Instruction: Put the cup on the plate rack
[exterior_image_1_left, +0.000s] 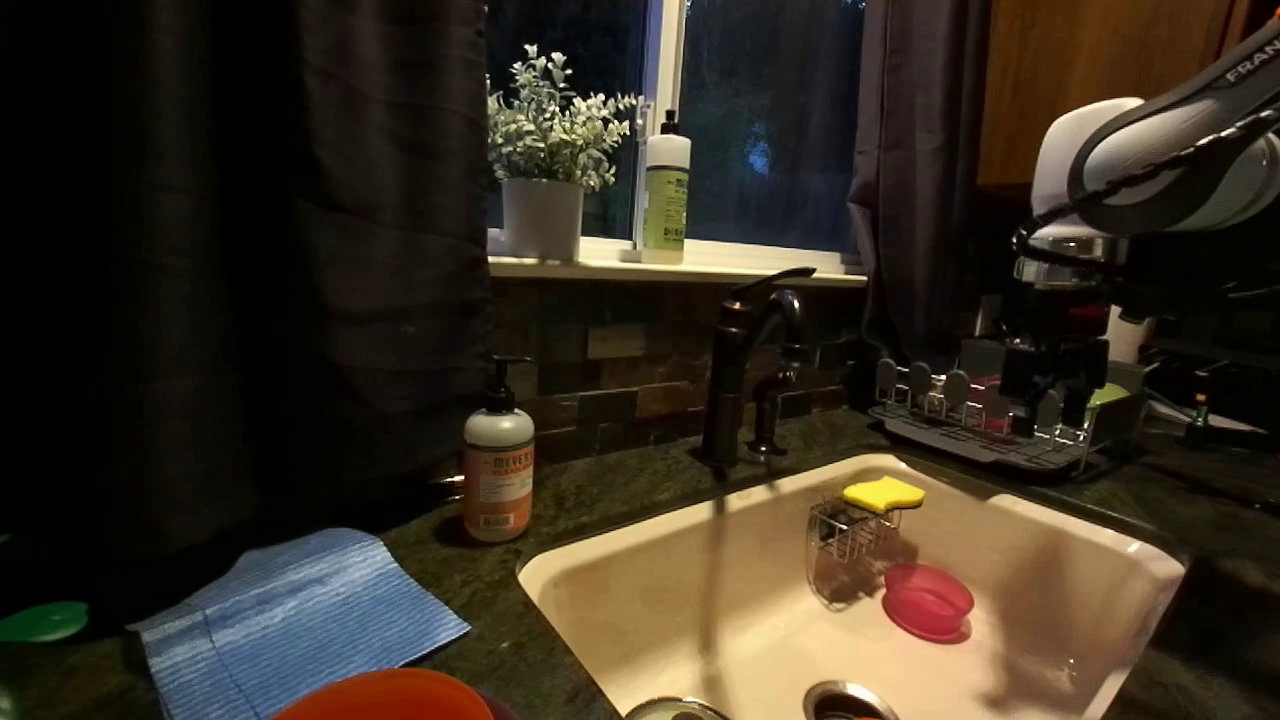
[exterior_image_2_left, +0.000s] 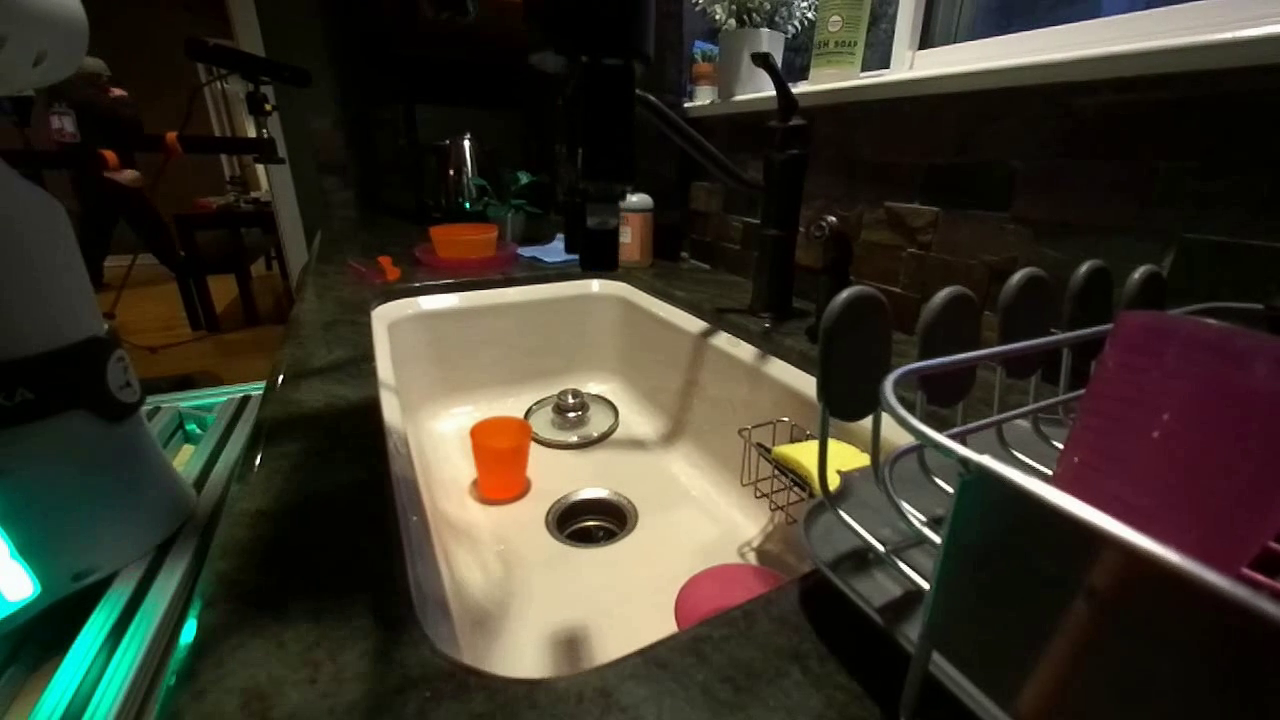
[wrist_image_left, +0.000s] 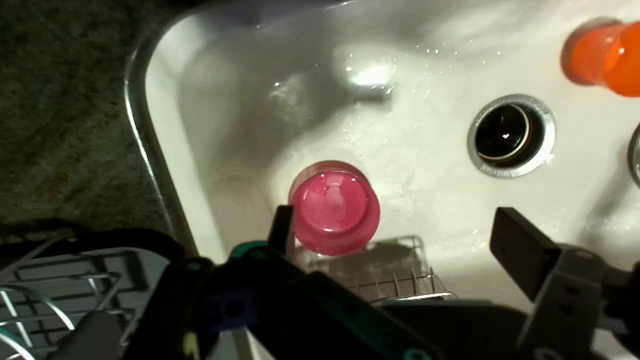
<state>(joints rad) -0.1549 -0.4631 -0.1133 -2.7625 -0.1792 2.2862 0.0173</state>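
Note:
The magenta cup (exterior_image_2_left: 1170, 440) stands in the plate rack (exterior_image_2_left: 948, 335), a wire rack with grey upright prongs. In an exterior view only a small magenta patch of the cup (exterior_image_1_left: 990, 405) shows between the rack wires (exterior_image_1_left: 980, 447), partly behind the gripper. My gripper (exterior_image_1_left: 1050, 415) hangs there in front of the rack. In the wrist view the gripper (wrist_image_left: 400, 230) is open with nothing between its fingers, high over the sink. Its left finger overlaps the edge of the pink-red bowl below it. The rack's corner (wrist_image_left: 95, 330) shows at lower left; the cup is out of that view.
The sink (exterior_image_2_left: 640, 610) holds the pink-red bowl (wrist_image_left: 335, 210), an orange cup (exterior_image_2_left: 500, 458), a lid (exterior_image_2_left: 572, 420) and a wire caddy with a yellow sponge (exterior_image_1_left: 884, 493). The black faucet (exterior_image_1_left: 728, 385) stands at the sink's edge. A soap bottle (exterior_image_1_left: 498, 475) and blue cloth (exterior_image_1_left: 310, 610) lie beyond.

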